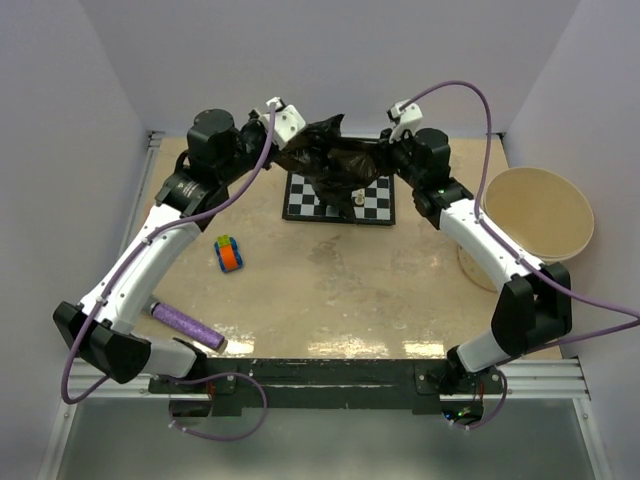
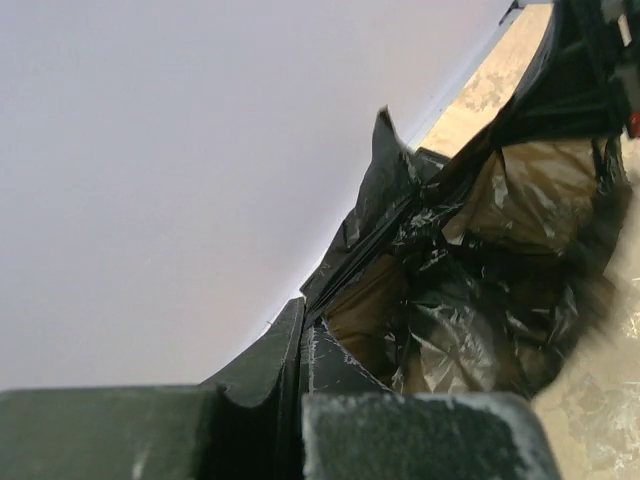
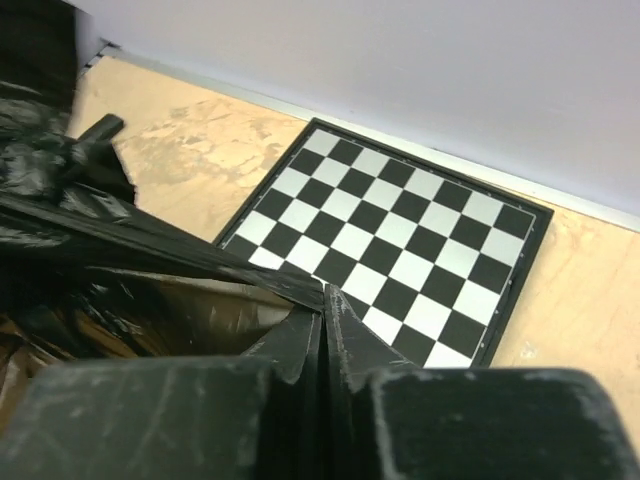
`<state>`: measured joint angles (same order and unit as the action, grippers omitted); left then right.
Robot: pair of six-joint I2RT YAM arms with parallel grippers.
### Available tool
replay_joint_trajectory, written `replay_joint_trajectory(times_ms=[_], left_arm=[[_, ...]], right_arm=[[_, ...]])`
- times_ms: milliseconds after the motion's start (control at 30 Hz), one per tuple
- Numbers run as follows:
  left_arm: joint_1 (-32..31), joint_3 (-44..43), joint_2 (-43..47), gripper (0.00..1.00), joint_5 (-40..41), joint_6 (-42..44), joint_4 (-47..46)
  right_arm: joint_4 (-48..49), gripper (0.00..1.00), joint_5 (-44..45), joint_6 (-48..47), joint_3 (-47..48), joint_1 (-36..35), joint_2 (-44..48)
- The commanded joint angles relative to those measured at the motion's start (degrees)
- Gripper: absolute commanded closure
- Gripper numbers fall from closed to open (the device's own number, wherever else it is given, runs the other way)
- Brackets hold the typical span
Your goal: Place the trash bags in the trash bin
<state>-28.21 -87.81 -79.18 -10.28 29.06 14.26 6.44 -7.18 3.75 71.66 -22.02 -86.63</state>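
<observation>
Trash bag (image 1: 335,165) held aloft
Left gripper (image 2: 300,325) and right gripper (image 3: 325,300) each pinch its black film above the far chessboard (image 1: 377,205).

Bright, even light comes from overhead. The top view is sharp, with a pale glare band on the table (image 1: 350,345) near its front edge. The left fingers (image 2: 400,435) and right fingers (image 3: 450,420), close to their lenses, are dark and out of focus. Beyond the left fingertips the trash bag (image 2: 470,330) glints, its right edge smeared, perhaps by motion. Past the right fingertips the chessboard (image 3: 400,240) is crisp.
</observation>
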Motion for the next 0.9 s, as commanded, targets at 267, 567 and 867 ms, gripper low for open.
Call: replay_joint_trajectory(times_ms=[267,567,867], left_arm=[[3.9,6.0,3.4,1.0,11.3,-4.2,-6.9],[4.0,5.5,3.2,1.0,1.7,-8.9,-7.1],[4.0,4.6,3.8,1.0,1.7,-9.8,-5.8]], right_arm=[[1.3,0.98,-1.2,-1.0,-2.8,3.2,5.4],[4.4,0.3,-30.1,-10.9,-1.5,0.5,6.3],[4.6,0.3,-26.9,-15.4,5.0,-6.6,-0.7]])
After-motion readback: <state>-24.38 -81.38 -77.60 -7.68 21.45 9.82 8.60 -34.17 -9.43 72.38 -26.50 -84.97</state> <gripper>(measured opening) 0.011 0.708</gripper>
